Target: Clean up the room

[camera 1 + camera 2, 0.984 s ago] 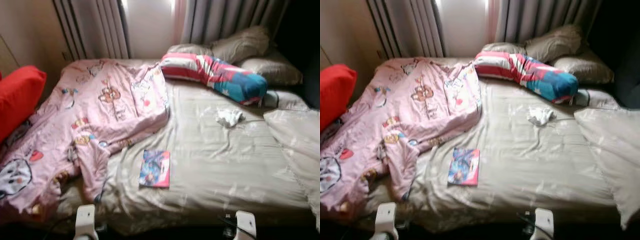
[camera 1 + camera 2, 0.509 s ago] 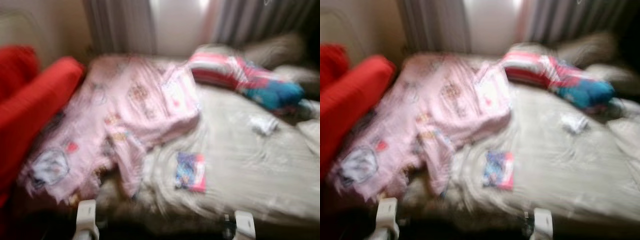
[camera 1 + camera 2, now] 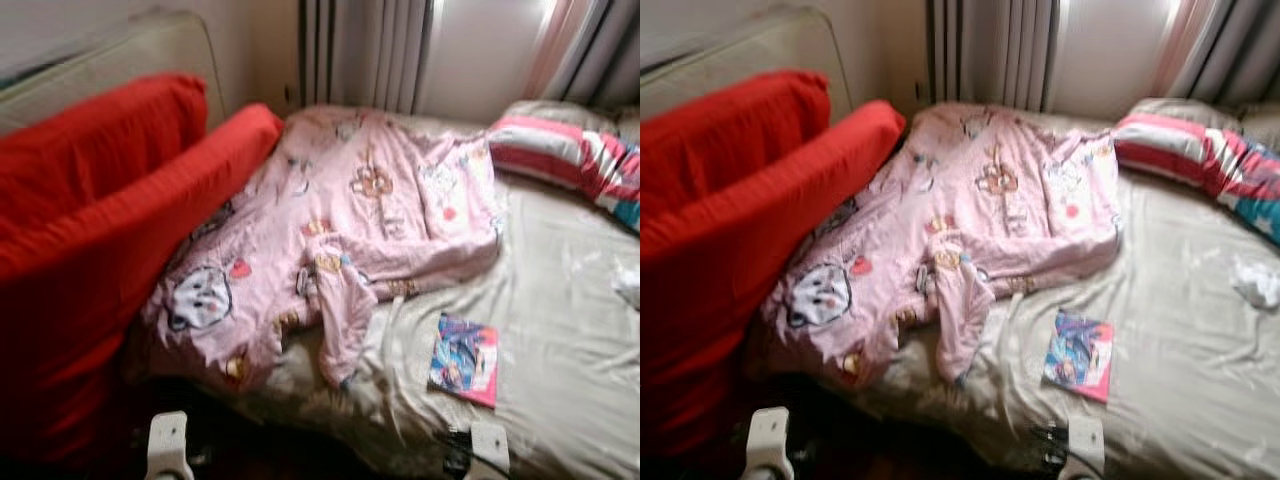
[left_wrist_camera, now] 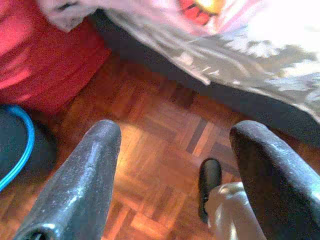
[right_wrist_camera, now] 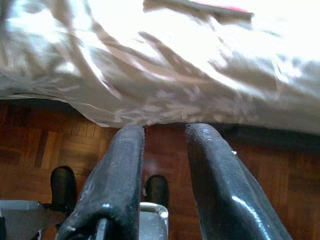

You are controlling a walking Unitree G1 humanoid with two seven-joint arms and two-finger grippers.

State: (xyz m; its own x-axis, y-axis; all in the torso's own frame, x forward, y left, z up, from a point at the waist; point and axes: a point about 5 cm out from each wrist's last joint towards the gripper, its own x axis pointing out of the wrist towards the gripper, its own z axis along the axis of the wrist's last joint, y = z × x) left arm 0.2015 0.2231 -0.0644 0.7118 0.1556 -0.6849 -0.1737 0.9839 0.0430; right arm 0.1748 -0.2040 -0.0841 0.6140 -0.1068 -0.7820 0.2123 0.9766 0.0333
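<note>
Left eye view has me surveying the bed (image 3: 560, 400), both arms hanging, left gripper (image 4: 175, 175) spread, right gripper (image 5: 162, 170) narrowly parted and empty; next I'd reach the book (image 3: 465, 358) beside the pink blanket (image 3: 350, 240).

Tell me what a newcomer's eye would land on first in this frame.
The big red cushions stacked along the bed's left side grab attention first. Next comes the crumpled pink cartoon-print blanket spread over the beige sheet, one corner drooping over the near edge. A small colourful book lies flat on the sheet to the blanket's right, and a striped pillow sits at the far right by the curtains.
</note>
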